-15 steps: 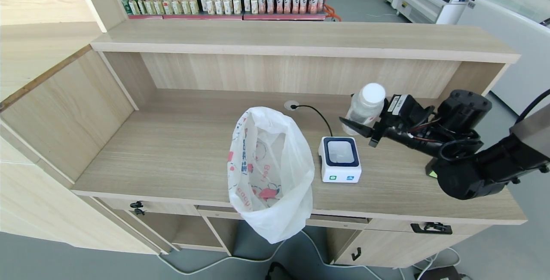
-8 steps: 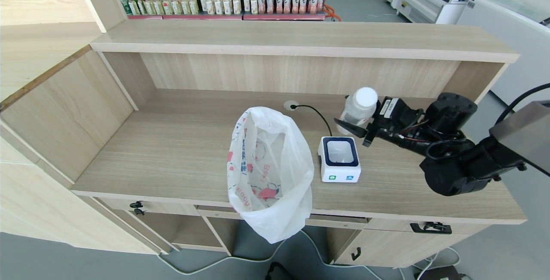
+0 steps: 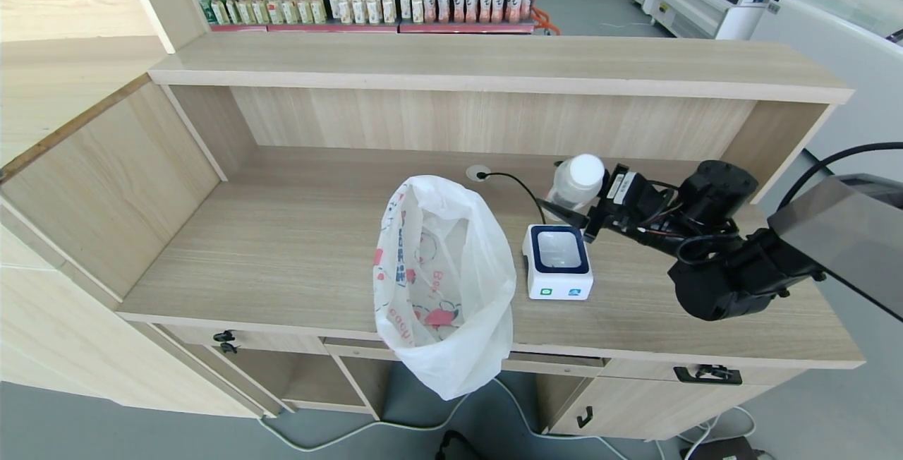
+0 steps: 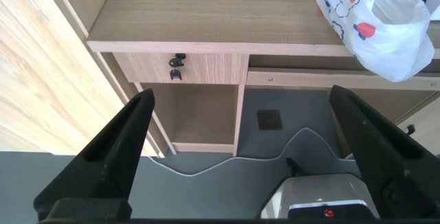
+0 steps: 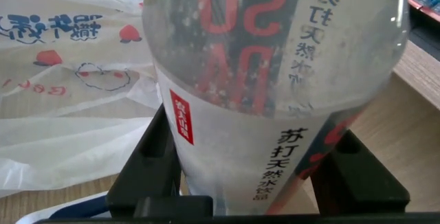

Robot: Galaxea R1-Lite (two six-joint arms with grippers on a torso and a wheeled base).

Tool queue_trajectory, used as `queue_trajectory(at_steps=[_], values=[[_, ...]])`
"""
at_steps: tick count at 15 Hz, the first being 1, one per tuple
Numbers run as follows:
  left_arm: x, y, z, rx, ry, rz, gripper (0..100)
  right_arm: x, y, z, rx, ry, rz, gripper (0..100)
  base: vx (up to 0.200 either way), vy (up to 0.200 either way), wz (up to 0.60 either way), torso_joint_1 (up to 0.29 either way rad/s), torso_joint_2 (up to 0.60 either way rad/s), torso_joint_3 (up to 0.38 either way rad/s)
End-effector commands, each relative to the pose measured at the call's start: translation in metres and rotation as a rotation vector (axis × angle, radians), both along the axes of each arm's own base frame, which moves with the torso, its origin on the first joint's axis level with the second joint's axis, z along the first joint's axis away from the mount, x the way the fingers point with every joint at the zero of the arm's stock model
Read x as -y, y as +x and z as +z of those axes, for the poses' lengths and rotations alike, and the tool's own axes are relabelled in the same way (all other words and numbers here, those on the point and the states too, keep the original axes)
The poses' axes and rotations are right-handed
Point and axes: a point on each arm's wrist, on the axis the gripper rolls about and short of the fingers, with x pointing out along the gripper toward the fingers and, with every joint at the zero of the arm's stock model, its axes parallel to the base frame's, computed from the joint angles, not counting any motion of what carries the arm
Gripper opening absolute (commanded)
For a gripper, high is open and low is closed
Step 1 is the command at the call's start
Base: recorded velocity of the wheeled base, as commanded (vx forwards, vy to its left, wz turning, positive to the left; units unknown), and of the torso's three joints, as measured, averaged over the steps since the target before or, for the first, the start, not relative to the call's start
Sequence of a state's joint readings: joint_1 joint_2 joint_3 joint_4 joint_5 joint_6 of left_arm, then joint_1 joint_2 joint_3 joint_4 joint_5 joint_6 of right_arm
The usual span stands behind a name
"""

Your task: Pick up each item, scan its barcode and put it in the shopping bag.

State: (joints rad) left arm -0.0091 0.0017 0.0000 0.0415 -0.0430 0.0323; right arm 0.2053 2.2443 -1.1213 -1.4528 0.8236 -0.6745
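The bottle (image 3: 577,181), clear plastic with a white cap and a label printed in red and dark characters, stands roughly upright with its cap up, at about one o'clock from the scanner (image 3: 557,261) and just beyond its far edge. The right gripper (image 3: 557,188) has its black fingers (image 3: 561,213) clenched on the bottle's body, one on each side; the right wrist view shows the bottle (image 5: 275,93) pressed between the two sides of the right gripper (image 5: 254,183). Whether the bottle's base touches the worktop (image 3: 296,248) cannot be told, as the near finger hides it.

The scanner is a small white box with a dark-framed window on top, resting on the worktop. A black cable (image 3: 515,185) runs from it toward eleven o'clock, to a round hole in the worktop. At nine o'clock from the scanner, just beside it, the shopping bag (image 3: 441,283) of white plastic with red and blue print stands with its mouth open upward and its lower part hanging over the worktop's front edge. Part of the bag (image 5: 62,80) shows behind the bottle in the right wrist view.

The left gripper (image 4: 240,162) is low in front of the counter, its fingers (image 4: 117,162) released and spread wide with nothing between them. Its view takes in a drawer lock (image 4: 177,62) and the hanging bag (image 4: 375,18).

At twelve o'clock beyond the counter, a shelf (image 3: 367,5) carries rows of bottled drinks.
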Motion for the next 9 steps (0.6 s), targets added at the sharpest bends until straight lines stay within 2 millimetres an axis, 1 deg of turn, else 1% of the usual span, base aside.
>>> queue_trajectory(at_steps=[1,3,9], values=[[0.0000,0.0000,0.0000,0.000,0.000,0.000,100,-0.0032,0.0023,-0.0093,-0.018,-0.004,0.006,0,0.000,0.000,0.00,0.000,0.00,0.000],[0.0000,0.0000,0.0000,0.000,0.000,0.000,100,-0.0078,0.0020,-0.0121,-0.021,-0.004,0.016,0,0.000,0.000,0.00,0.000,0.00,0.000],[0.0000,0.0000,0.0000,0.000,0.000,0.000,100,-0.0132,-0.0006,-0.0164,-0.029,-0.011,0.026,0,0.000,0.000,0.00,0.000,0.00,0.000]])
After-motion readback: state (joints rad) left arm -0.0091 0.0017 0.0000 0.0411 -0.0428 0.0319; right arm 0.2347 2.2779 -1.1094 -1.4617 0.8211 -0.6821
